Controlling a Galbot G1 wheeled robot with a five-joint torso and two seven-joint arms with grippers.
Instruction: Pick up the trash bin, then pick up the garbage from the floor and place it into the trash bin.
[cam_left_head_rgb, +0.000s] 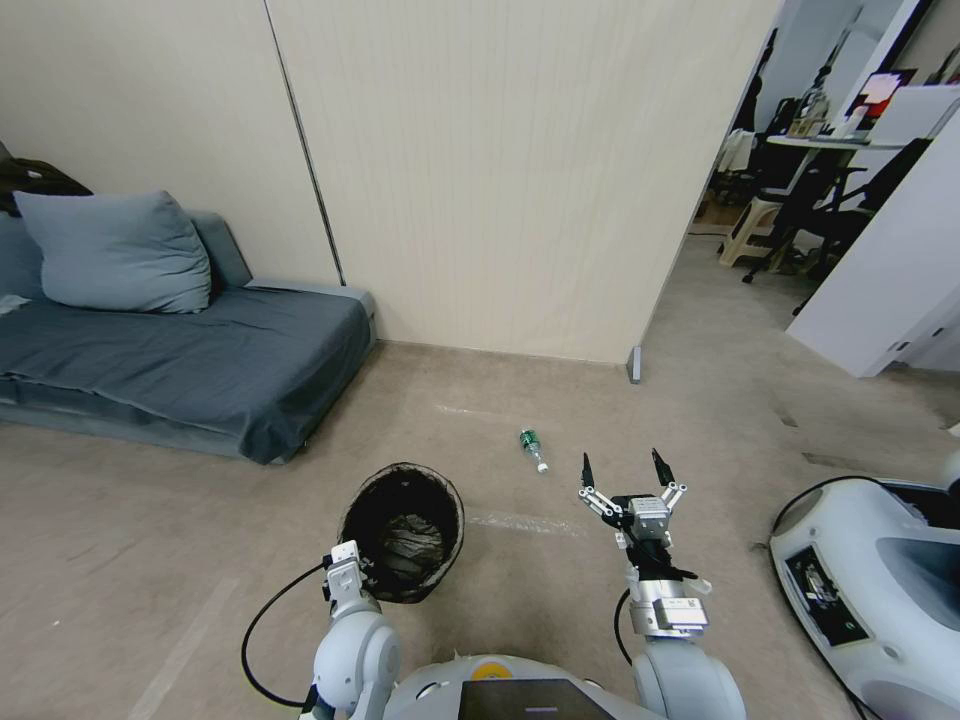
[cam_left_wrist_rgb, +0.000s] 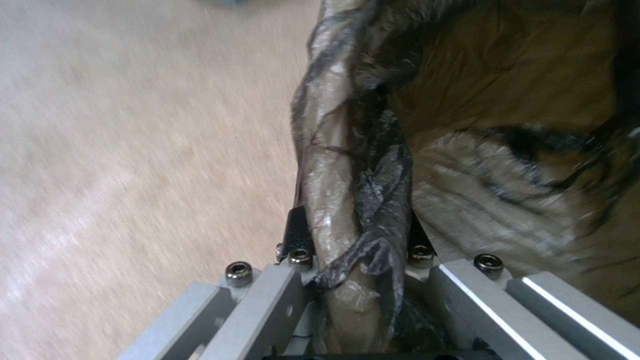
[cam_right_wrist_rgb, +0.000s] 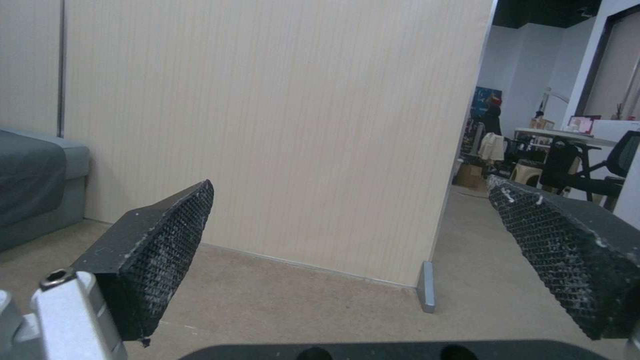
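My left gripper (cam_left_wrist_rgb: 353, 250) has its fingers clamped on the bag-lined rim of the one trash bin (cam_left_head_rgb: 402, 530), held low at my front left. My right gripper (cam_left_head_rgb: 628, 472) has its fingers spread wide and empty. One bottle (cam_left_head_rgb: 533, 449) lies on the floor just ahead-left of it, neck pointing back toward me and to my right; right arm is nearer.

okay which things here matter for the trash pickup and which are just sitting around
For the job: trash bin, gripped at its rim by the left gripper; green-labelled bottle on the floor; open right gripper.

Just around: sofa, pillow, white machine.
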